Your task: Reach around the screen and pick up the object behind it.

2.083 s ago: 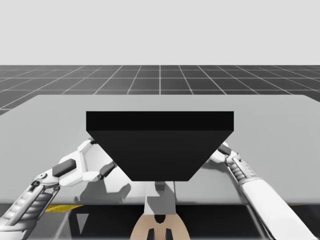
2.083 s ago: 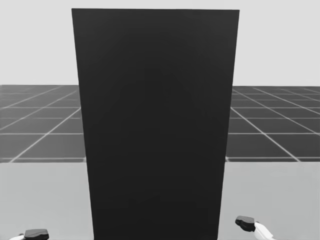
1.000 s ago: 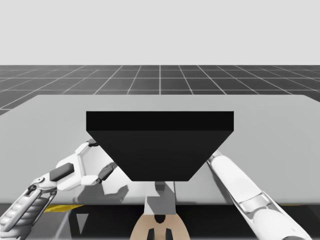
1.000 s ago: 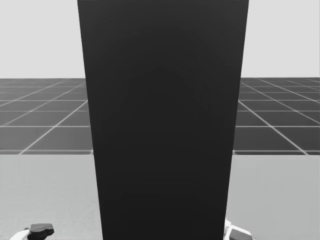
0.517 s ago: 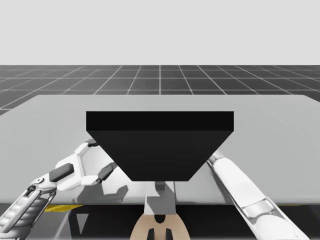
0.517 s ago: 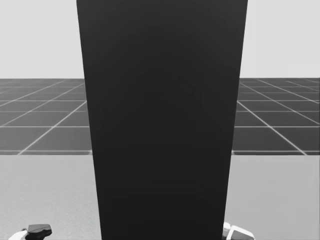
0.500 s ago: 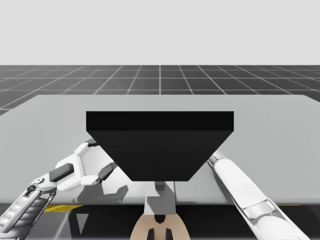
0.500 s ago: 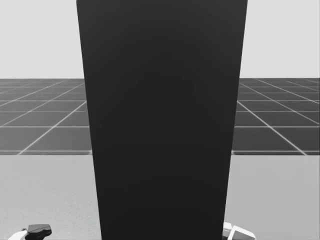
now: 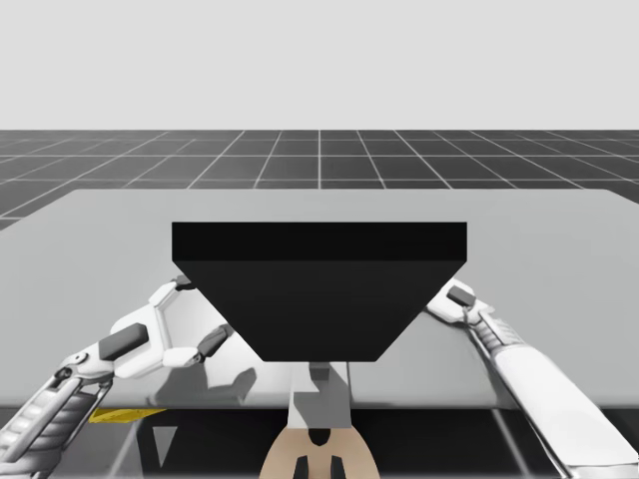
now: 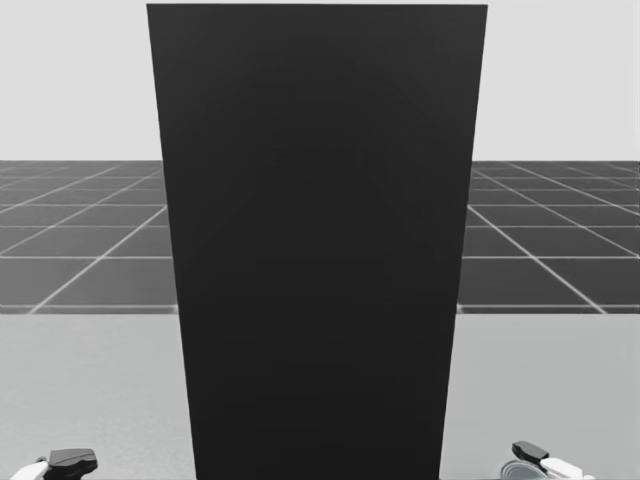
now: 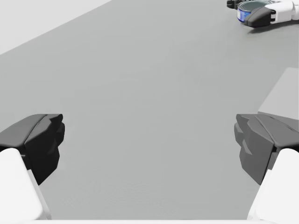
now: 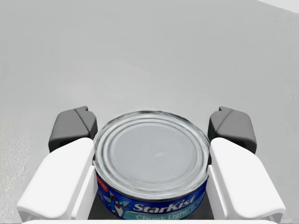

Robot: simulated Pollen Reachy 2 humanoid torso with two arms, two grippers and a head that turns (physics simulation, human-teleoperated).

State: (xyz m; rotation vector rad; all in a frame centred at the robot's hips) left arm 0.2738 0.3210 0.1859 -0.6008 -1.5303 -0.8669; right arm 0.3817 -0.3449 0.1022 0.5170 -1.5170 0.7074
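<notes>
The robot's right gripper [image 12: 152, 128] is closed on a flat round can [image 12: 152, 161] with a silver ribbed lid and a blue label. Its two white fingers [image 12: 60, 179] press the can's wall from opposite sides, and their dark pads stand just past the lid's far edge. The can sits upright between them, lid up. Bare grey table [image 12: 154, 51] lies beyond it. Whether the can's base rests on the table or hangs just above it cannot be told from the wrist view.

The left gripper [image 11: 149, 144] is spread wide, with nothing between its dark-tipped fingers [image 11: 35, 142] and bare table under them. Far ahead of it and off to one side, the right gripper and the blue-sided can [image 11: 244, 14] appear small, well apart from the left one.

In the high view the upright black screen [image 9: 319, 289] stands in the middle of the table [image 9: 559, 259]. The left arm [image 9: 60, 399] comes in beside the screen's left edge, its open gripper [image 9: 198, 317] near the screen. The right arm [image 9: 529, 379] reaches up along the screen's right edge, with its wrist at that edge.

In the head view the screen [image 10: 318, 250] blocks the centre. A dark left fingertip [image 10: 72, 459] shows low beside one edge, and a right fingertip [image 10: 530, 453] beside the other, next to a pale round rim that is probably the can.
</notes>
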